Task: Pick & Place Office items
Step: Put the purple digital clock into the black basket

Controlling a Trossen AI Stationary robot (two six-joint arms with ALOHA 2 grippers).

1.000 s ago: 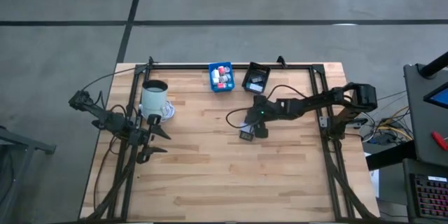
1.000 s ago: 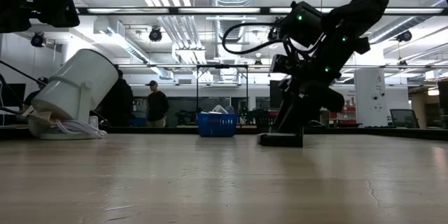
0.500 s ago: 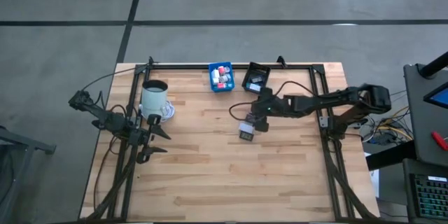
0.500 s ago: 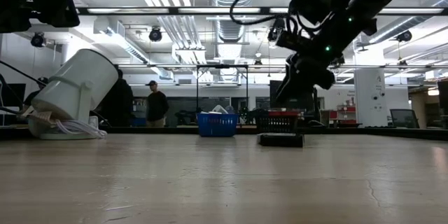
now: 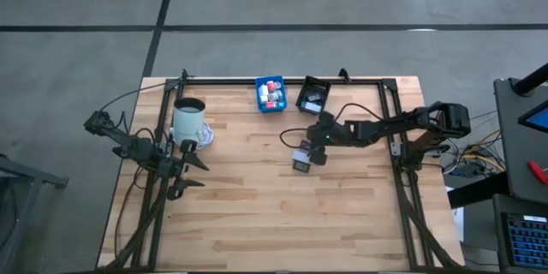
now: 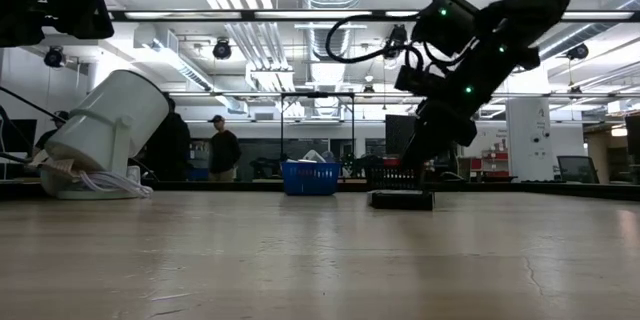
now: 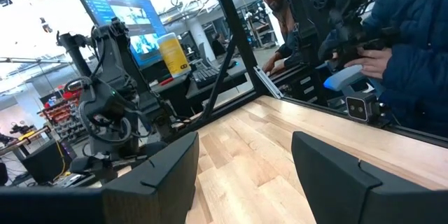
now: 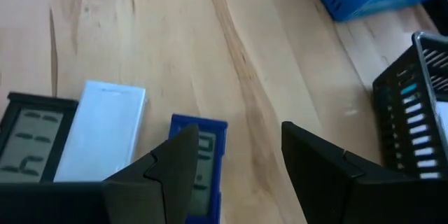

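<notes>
Three flat office items lie side by side on the wooden table (image 5: 257,205) near its middle: a black-framed display (image 8: 28,143), a white rectangle (image 8: 101,140) and a blue-framed one (image 8: 203,157). In the high view they show as one small cluster (image 5: 300,161). My right gripper (image 5: 311,151) hangs open just above them, tilted down, with the blue one showing between its fingers (image 8: 238,164). In the low view it (image 6: 415,155) is clear of the dark item (image 6: 402,200) on the table. My left gripper (image 5: 195,171) waits open at the left edge.
A blue bin (image 5: 271,94) and a black bin (image 5: 312,96), both holding small pieces, stand at the far edge. A large white lamp-like cylinder stands near the left arm. People (image 7: 413,42) are beyond the table. Bare wood lies toward the near edge.
My right gripper has risen off the items on the table and rolled a little about its own axis. Its finger gap looks the same. The items stay flat on the table where they were.
</notes>
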